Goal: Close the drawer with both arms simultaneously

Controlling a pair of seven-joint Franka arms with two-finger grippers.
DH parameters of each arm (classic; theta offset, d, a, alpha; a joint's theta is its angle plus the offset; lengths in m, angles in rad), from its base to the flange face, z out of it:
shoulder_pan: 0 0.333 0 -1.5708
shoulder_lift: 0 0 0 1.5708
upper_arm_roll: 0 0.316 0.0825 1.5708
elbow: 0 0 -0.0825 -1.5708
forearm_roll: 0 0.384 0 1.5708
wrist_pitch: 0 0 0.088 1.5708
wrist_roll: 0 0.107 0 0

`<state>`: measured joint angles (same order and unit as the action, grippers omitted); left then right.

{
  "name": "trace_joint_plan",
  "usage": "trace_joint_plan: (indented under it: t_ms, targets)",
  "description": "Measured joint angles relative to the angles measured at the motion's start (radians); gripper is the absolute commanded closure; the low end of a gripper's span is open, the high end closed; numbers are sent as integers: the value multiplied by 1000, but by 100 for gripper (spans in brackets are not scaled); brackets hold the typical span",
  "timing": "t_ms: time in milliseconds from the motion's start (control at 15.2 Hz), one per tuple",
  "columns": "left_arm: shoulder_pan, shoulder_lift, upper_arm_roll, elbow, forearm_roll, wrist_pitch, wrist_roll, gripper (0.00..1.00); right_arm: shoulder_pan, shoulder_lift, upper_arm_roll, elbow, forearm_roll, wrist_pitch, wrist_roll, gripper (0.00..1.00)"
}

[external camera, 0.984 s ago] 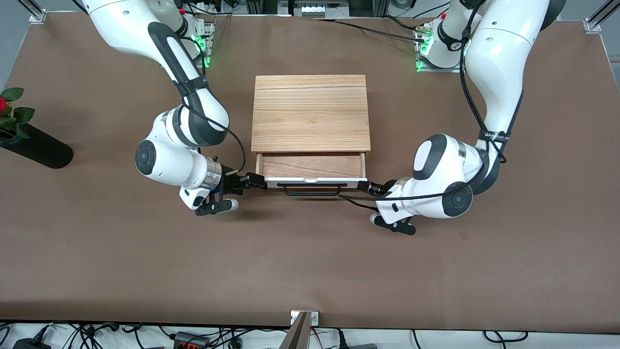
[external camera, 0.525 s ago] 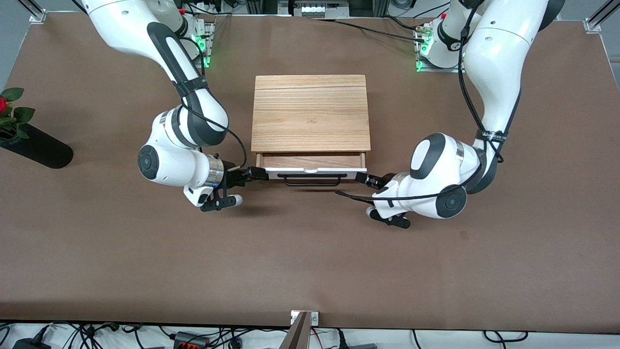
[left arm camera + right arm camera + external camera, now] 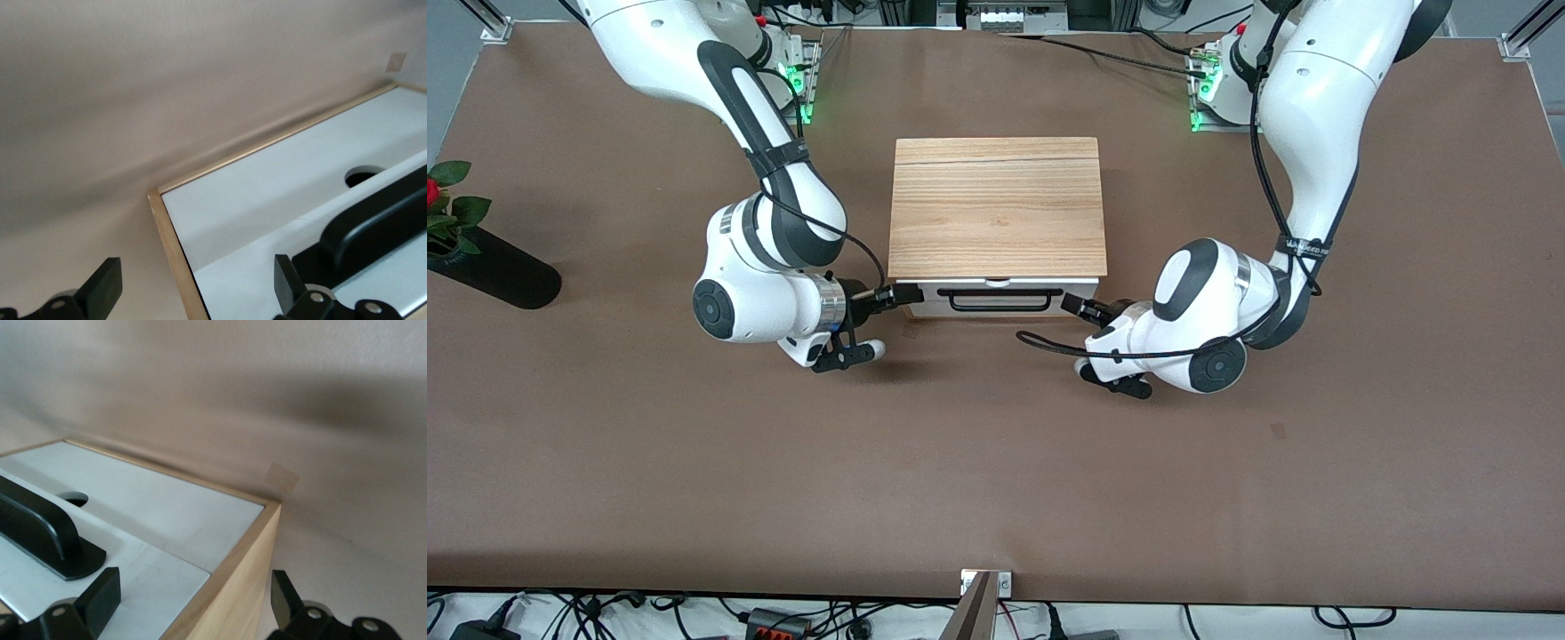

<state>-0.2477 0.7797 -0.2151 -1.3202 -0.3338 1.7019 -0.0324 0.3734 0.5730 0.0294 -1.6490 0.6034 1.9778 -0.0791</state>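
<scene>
Right gripper: small black two-finger right gripper [image 3: 896,296] sits low at the corner of the drawer front toward the right arm's end of the table; jaws released, straddling the cabinet's corner edge with nothing clasped, one finger [image 3: 100,595] over the white panel, the other off the wooden side.

Left gripper: small black two-finger left gripper [image 3: 1080,307] sits at the other corner of the front, toward the left arm's end; jaws likewise released, gripping nothing, one finger [image 3: 287,283] on the panel side.

Drawer: shallow light-wood drawer with white front panel [image 3: 996,300] and black wire bar handle [image 3: 1000,301] sits pushed into its cabinet; no tray floor shows in the front view, and both wrist views show the panel level with the wooden frame. Judged closed or all but closed.

Handling: looks light and rigid, sliding one way only. Uneven pushing would likely skew it, so the two outer corners of the panel are the sensible contact spots; the handle needs no gripping. Smooth panel, fingers could slip sideways.

Cabinet: small light-wood box cabinet [image 3: 996,206] stands mid-table, farther from the front camera than the grippers. Appears unanchored; a hard shove might shift it.

Table: brown-covered table [image 3: 996,480].
</scene>
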Motion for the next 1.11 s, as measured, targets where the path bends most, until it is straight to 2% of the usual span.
trace_joint_plan:
  t_ms: [656, 918, 1115]
  targets:
    - [10, 10, 9, 3, -3, -19, 2, 0, 4, 0, 0, 5, 0, 0, 0, 0]
    - [59, 6, 20, 80, 0, -3, 7, 0, -19, -11, -11, 57, 0, -2, 0, 0]
    - [138, -26, 20, 155, 108, -13, 117, 0, -88, -64, -32, 87, -2, -24, 0, 0]
